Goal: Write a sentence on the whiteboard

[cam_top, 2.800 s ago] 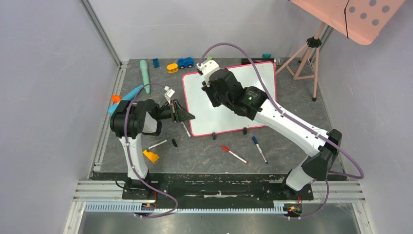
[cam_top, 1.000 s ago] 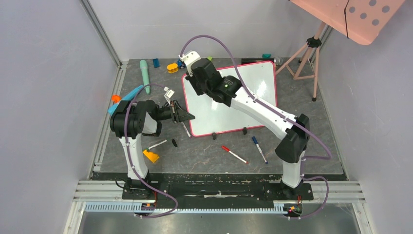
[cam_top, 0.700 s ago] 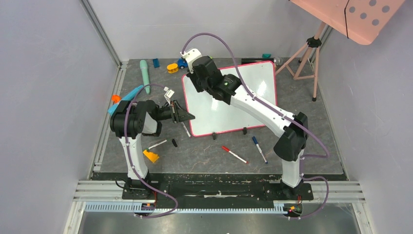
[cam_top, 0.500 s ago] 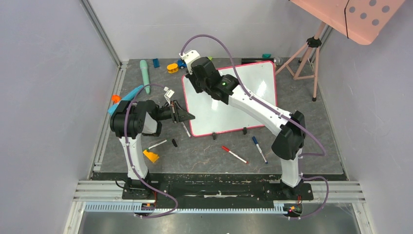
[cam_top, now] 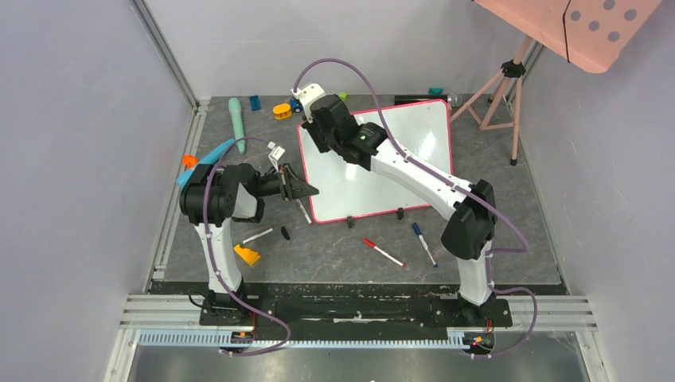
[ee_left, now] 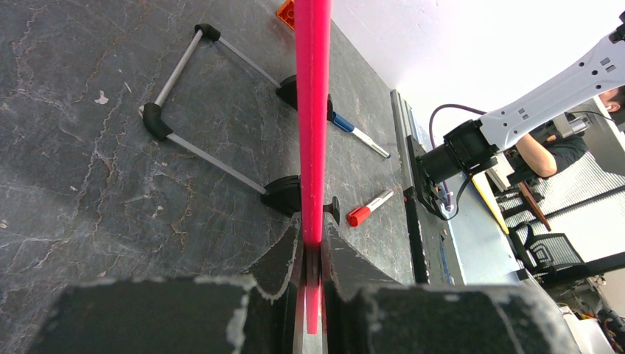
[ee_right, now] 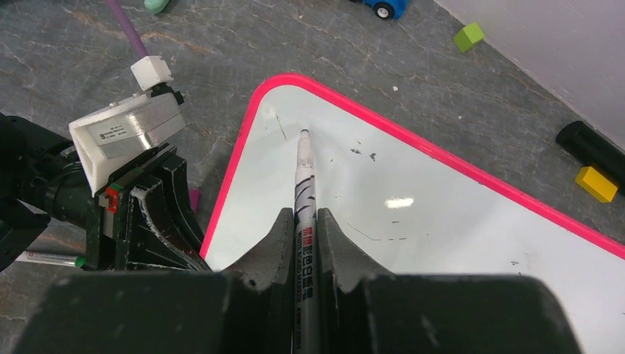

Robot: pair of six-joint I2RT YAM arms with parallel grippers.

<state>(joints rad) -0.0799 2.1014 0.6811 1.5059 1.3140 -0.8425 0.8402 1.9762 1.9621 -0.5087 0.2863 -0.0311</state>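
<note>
Clamping the whiteboard's [ee_right: 413, 243] left edge with the left end effector [ee_left: 312, 254], jaws narrow on the pink frame [ee_left: 312, 110], toward the near-left corner. Holding a marker [ee_right: 304, 177] pinched tight in the right end effector [ee_right: 304, 221], barrel in line with the fingers, tip over the whiteboard's far-left corner, just inside the frame. Can't tell whether touching the surface. Whiteboard tilted up on a wire stand, two black feet [cam_top: 349, 224] at its near edge. No words visible, only a short stroke and a few specks near the tip. Reckon the sentence is barely begun.

Watch list:
- Starting this close to the frame: with any drift left or away, risk of riding the tip up onto the rim and losing the stroke.
- Pressing too hard: only the stand and a thin-edge clamp as restraint, so likely to flex or pivot the whiteboard about it, giving wobbly letters.
- Pressing too light: skipped ink on a glossy face.
- Side load during strokes: only two pads on a round barrel, so likely to twist or creep in the grip.
- Working near the whiteboard's left edge: both end effectors close together there, collision risk.
- Red marker [cam_top: 383, 252] and blue marker [cam_top: 424, 243] beyond the whiteboard's near edge: well apart, no concern.
</note>
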